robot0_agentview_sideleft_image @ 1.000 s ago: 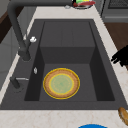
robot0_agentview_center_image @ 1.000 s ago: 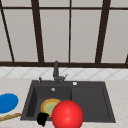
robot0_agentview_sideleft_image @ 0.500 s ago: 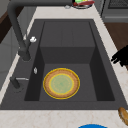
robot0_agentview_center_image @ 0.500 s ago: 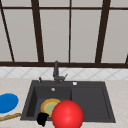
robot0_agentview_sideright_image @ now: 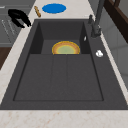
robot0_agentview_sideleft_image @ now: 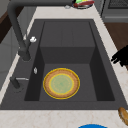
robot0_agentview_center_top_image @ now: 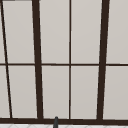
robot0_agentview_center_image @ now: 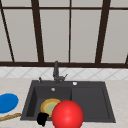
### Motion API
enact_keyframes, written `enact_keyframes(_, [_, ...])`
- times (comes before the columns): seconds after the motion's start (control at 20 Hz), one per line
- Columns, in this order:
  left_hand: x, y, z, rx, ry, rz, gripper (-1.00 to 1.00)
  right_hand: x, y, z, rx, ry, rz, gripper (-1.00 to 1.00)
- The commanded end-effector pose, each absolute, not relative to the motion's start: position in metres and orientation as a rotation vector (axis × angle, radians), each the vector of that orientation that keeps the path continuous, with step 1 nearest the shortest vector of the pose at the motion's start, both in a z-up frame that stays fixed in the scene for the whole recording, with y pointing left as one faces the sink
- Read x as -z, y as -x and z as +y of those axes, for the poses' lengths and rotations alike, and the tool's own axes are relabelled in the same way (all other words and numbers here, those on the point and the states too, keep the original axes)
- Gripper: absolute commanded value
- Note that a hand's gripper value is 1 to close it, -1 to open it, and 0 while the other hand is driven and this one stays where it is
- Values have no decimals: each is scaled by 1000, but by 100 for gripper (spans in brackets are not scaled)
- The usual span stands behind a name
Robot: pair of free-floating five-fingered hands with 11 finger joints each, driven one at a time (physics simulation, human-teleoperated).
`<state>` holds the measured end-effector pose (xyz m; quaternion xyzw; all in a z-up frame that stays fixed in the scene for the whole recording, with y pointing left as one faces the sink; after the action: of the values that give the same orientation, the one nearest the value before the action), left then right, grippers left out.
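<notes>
Black on black down at the front edge: the left robot hand hangs in the air just ahead of the sink, low in the front view, and it has not budged over the last second. Same spot, same pose, no drift at all. From the sides you can make out its fingers, loosely spread and drooping, relaxed rather than pressed together, with nothing between them. It hovers over the front lip of the surface, near the basin but apart from everything in it. Closest to it is the plate, yellow-rimmed with a greenish middle, lying flat on the floor of the deep left basin. It too sits exactly where it was, untouched. Right beside the hand in the front view looms a big red ball, covering part of the plate and of the sink's front rim; whether ball and hand touch, I can't tell. Off to the left on the surface lies a blue dish, and nearer the front edge a thin wooden stick; both are well apart from the hand. The dark tap stands at the back of the sink under the window. So, a standstill: no contact made, nothing lifted, the plate down in the basin.
</notes>
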<state>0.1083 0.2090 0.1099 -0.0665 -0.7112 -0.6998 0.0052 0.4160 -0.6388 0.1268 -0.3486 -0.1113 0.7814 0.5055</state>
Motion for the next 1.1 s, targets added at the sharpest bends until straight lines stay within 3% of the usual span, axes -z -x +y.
enact_keyframes(0.0, [-110,-108,209,2191,208,-2227,0,-132,-436,-630,-1867,882,-296,-100])
enact_keyframes(0.5, [-110,-108,209,2191,208,-2227,0,-177,-448,-646,-1855,745,-386,-100])
enact_keyframes(1.05, [-110,-108,209,2191,208,-2227,0,-167,-391,-642,-1875,864,-552,-100])
